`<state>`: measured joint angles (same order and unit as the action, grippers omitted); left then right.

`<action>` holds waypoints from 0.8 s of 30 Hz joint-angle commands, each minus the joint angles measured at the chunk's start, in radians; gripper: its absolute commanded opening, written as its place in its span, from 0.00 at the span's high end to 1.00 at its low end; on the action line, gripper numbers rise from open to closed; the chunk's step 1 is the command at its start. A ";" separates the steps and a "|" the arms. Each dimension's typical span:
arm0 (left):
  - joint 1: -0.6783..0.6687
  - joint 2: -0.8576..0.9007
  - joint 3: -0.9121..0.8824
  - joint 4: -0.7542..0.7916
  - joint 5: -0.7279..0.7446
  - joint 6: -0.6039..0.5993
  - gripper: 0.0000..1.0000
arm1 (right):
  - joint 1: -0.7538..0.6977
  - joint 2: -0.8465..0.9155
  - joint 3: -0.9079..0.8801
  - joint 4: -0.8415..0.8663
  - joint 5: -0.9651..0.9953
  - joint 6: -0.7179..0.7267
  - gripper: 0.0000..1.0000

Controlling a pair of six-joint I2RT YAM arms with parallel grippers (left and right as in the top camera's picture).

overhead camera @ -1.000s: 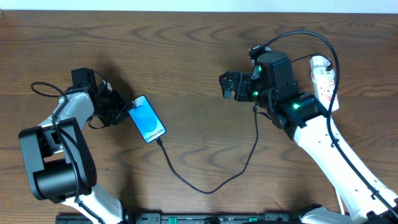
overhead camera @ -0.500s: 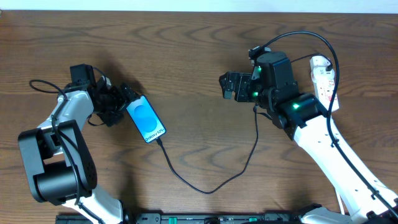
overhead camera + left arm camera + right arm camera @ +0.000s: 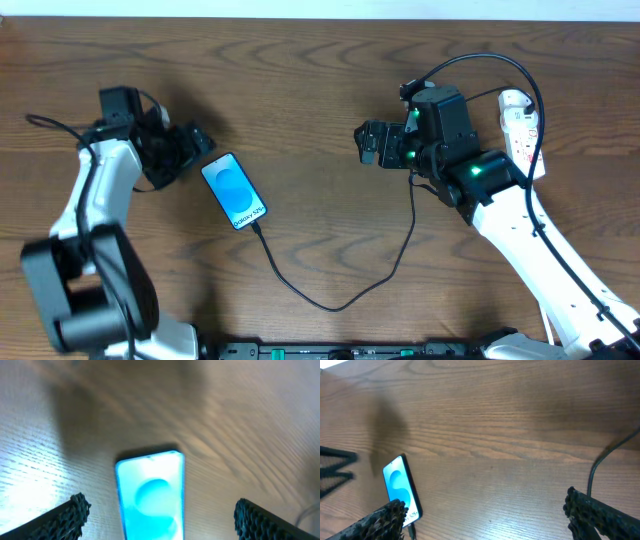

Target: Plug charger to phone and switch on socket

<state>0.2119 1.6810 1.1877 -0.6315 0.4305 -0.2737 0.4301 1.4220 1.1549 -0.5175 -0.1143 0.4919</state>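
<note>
The phone [image 3: 234,190] is lying face up on the wooden table [image 3: 300,80], its blue screen glowing and small dark lettering that seems to read "Galaxy" showing near the lower end. The charger [image 3: 330,300] is meeting that end, its black cable looping away toward the right arm. The left gripper [image 3: 200,142] is hovering just beside the phone's top, fingers spread and empty. The right gripper [image 3: 368,143] is also spread, holding nothing. The socket [image 3: 522,130] is sitting partly hidden behind the right arm.
</note>
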 commanded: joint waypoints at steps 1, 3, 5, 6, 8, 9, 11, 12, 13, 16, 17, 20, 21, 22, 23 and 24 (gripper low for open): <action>-0.070 -0.112 0.049 -0.053 -0.091 0.145 0.05 | -0.003 -0.013 0.007 -0.003 0.011 -0.011 0.01; -0.120 -0.169 0.053 -0.083 -0.177 0.171 0.05 | -0.003 -0.013 0.007 -0.003 0.011 -0.011 0.01; -0.174 -0.226 0.053 -0.107 -0.243 0.206 0.05 | -0.003 -0.013 0.007 -0.003 0.011 -0.011 0.01; -0.201 -0.253 0.053 -0.116 -0.272 0.215 0.05 | -0.003 -0.013 0.007 -0.003 0.011 -0.011 0.01; -0.245 -0.295 0.053 -0.124 -0.314 0.217 0.05 | -0.003 -0.013 0.007 -0.003 0.011 -0.011 0.01; -0.260 -0.311 0.053 -0.124 -0.322 0.218 0.05 | -0.003 -0.013 0.007 -0.003 0.011 -0.011 0.01; -0.283 -0.337 0.053 -0.124 -0.327 0.217 0.05 | -0.003 -0.013 0.007 -0.003 0.011 -0.011 0.01; -0.290 -0.344 0.053 -0.124 -0.327 0.217 0.05 | -0.003 -0.013 0.007 -0.003 0.011 -0.011 0.01; -0.292 -0.349 0.053 -0.124 -0.327 0.217 0.05 | -0.003 -0.013 0.007 -0.003 0.011 -0.011 0.01; -0.292 -0.348 0.053 -0.124 -0.327 0.217 0.05 | -0.003 -0.013 0.007 -0.003 0.011 -0.011 0.01; -0.292 -0.346 0.053 -0.124 -0.327 0.217 0.05 | -0.003 -0.013 0.007 -0.003 0.011 -0.011 0.01; -0.292 -0.343 0.053 -0.124 -0.327 0.217 0.05 | -0.003 -0.013 0.007 -0.003 0.011 -0.011 0.01; -0.292 -0.343 0.053 -0.124 -0.327 0.217 0.05 | -0.003 -0.013 0.007 -0.003 0.011 -0.011 0.01; -0.292 -0.343 0.053 -0.124 -0.327 0.217 0.05 | -0.003 -0.013 0.007 -0.003 0.011 -0.011 0.01; -0.292 -0.343 0.053 -0.124 -0.327 0.217 0.05 | -0.003 -0.013 0.007 -0.003 0.011 -0.011 0.01; -0.292 -0.343 0.053 -0.124 -0.327 0.217 0.05 | -0.003 -0.013 0.007 -0.003 0.011 -0.011 0.01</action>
<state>-0.0795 1.3350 1.2274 -0.7525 0.1238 -0.0731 0.4301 1.4220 1.1549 -0.5190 -0.1143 0.4919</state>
